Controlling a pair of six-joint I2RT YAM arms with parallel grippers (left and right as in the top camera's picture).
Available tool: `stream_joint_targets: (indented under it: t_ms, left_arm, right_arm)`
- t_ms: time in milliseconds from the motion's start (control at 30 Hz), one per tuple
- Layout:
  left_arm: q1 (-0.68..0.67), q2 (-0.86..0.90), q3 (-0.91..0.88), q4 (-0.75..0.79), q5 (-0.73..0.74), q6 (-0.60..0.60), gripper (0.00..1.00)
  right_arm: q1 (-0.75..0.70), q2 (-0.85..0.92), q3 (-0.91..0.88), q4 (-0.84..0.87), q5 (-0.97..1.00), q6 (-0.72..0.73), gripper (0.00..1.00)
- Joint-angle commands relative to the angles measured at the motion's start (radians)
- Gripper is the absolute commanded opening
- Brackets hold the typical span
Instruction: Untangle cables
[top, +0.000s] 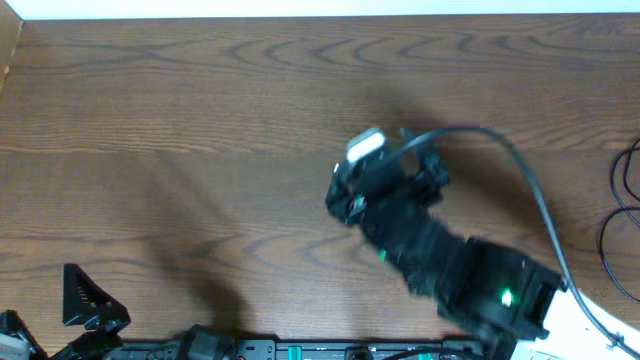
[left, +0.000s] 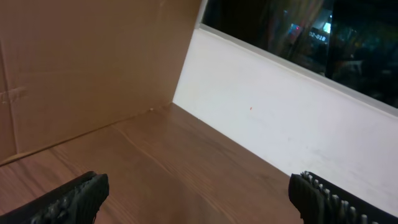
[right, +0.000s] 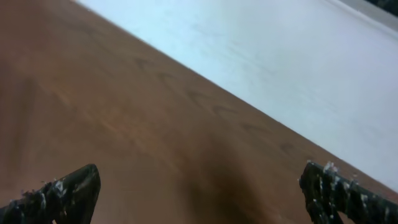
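Thin black cable loops (top: 624, 205) lie at the table's far right edge, partly cut off by the frame. My right gripper (right: 199, 183) is open, its fingers wide apart over bare wood with nothing between them. From overhead the right arm (top: 440, 255) is blurred and reaches up-left from the bottom right, well left of the cables. My left gripper (left: 199, 190) is also open and empty. It sits at the bottom left corner (top: 85, 300), far from the cables. Neither wrist view shows any cable.
A thick black wire (top: 520, 165) arcs from the right arm's wrist down to its base. A cardboard wall (left: 81, 68) stands at the table's left side and a white wall (left: 280, 124) along the back. A white patch (top: 575, 315) lies at the bottom right.
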Motion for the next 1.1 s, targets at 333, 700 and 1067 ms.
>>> stream_joint_targets:
  t_ms: [333, 700, 1067]
  left_arm:
    - [0.004, -0.002, -0.002, 0.006, 0.025, 0.009, 0.98]
    - [0.004, -0.002, -0.002, 0.005, 0.025, 0.001, 0.98]
    - [0.004, -0.002, -0.003, -0.003, 0.025, -0.018, 0.98]
  right_arm:
    - [-0.564, 0.000, -0.019, 0.072, -0.430, 0.024, 0.99]
    - [-0.702, -0.083, -0.272, 0.130, -0.541, 0.020, 0.99]
    - [-0.715, -0.269, -0.670, 0.356, -0.589, 0.074, 0.99]
